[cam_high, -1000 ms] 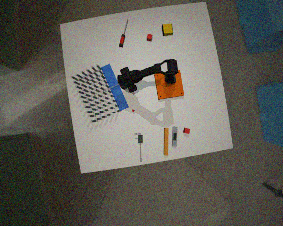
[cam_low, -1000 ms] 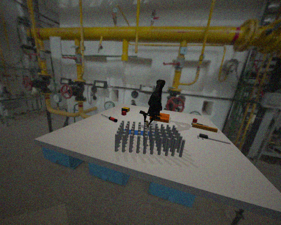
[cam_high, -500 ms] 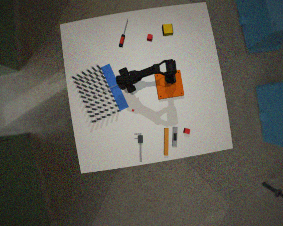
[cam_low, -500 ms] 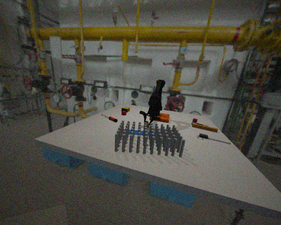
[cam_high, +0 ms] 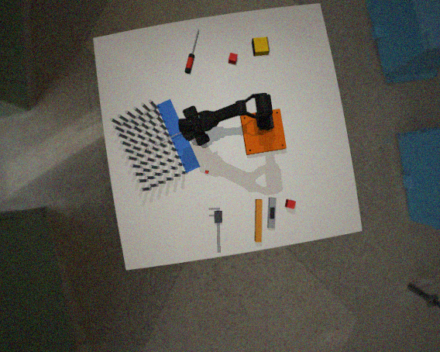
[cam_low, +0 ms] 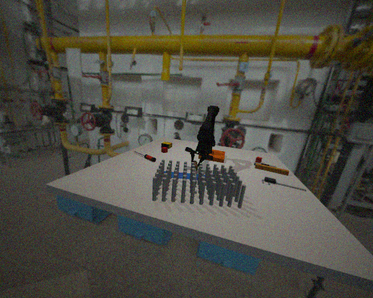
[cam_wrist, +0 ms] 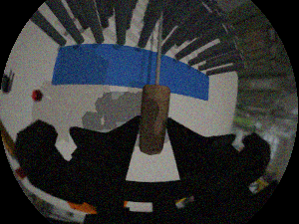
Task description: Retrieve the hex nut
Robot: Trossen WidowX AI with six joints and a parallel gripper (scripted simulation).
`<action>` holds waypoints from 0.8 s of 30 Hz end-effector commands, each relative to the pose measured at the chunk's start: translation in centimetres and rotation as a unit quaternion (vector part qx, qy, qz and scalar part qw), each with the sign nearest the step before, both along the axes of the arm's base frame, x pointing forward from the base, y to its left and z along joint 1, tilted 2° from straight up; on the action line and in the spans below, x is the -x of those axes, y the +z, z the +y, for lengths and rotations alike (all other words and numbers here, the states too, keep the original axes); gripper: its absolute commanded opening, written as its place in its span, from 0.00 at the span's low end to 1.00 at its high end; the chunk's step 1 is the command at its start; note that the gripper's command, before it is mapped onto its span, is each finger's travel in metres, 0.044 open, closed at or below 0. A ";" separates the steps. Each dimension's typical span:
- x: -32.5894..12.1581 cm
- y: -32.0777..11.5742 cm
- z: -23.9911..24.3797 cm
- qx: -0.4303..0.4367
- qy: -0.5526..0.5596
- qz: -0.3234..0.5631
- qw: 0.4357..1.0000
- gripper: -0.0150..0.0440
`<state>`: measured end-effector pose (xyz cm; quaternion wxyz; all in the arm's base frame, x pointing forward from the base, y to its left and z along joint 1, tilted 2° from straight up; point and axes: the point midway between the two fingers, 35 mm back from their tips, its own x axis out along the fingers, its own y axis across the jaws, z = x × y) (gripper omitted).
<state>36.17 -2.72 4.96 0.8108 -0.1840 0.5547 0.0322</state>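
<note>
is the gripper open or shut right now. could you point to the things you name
Shut on the tool's brown handle (cam_wrist: 154, 118): the wrist view shows it between the gripper's fingers.

White table (cam_high: 304, 155) (cam_low: 119, 190): spacers (cam_high: 149, 145) (cam_low: 198, 184); screwdriver (cam_high: 190, 63) (cam_low: 150, 158); blocks (cam_high: 232, 58) (cam_high: 260, 46) (cam_low: 164, 149) (cam_low: 167, 144).
</note>
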 end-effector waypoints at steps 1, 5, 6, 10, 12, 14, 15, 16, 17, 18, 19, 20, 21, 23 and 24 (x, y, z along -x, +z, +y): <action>-0.6 0.3 0.0 0.002 -0.003 -0.005 1.000 0.25; -0.8 0.3 0.1 0.002 -0.003 -0.005 1.000 0.25; -0.9 0.3 0.1 0.002 -0.003 -0.005 1.000 0.25; -1.1 0.3 0.2 0.002 -0.003 -0.005 1.000 0.25; -1.2 0.3 0.2 0.002 -0.003 -0.005 1.000 0.25; -1.3 0.4 0.2 0.002 -0.003 -0.005 1.000 0.25; -1.4 0.4 0.2 0.002 -0.003 -0.005 1.000 0.25; -1.4 0.4 0.3 0.002 -0.003 -0.005 1.000 0.25; -1.5 0.4 0.3 0.002 -0.003 -0.005 1.000 0.25; -1.5 0.4 0.3 0.002 -0.003 -0.005 1.000 0.25; -1.6 0.4 0.3 0.002 -0.003 -0.005 1.000 0.25; -1.7 0.4 0.3 0.002 -0.003 -0.005 1.000 0.25; -1.7 0.4 0.3 0.002 -0.003 -0.005 1.000 0.25; -1.8 0.4 0.4 0.001 -0.003 -0.006 1.000 0.25; -1.9 0.4 0.4 0.001 -0.003 -0.006 1.000 0.25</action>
